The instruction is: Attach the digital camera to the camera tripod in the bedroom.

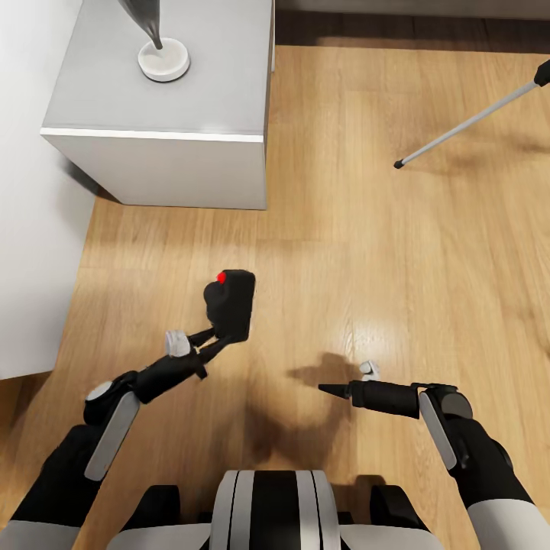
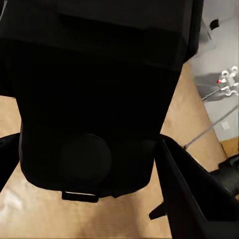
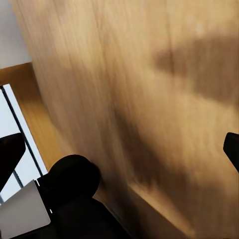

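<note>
Left pincer [image 1: 219, 338] pinches the camera [image 1: 231, 304] from below, red button up, carried clear of the wood floor [image 1: 367, 252] for transport, I judge. Right pincer [image 1: 330, 389] idle; spread or pressed together, cannot tell. One tripod leg [image 1: 466, 124] shows well ahead-right. Grey nightstand [image 1: 164, 114] with lamp base [image 1: 163, 59] stands ahead-left; path between looks open.
</note>
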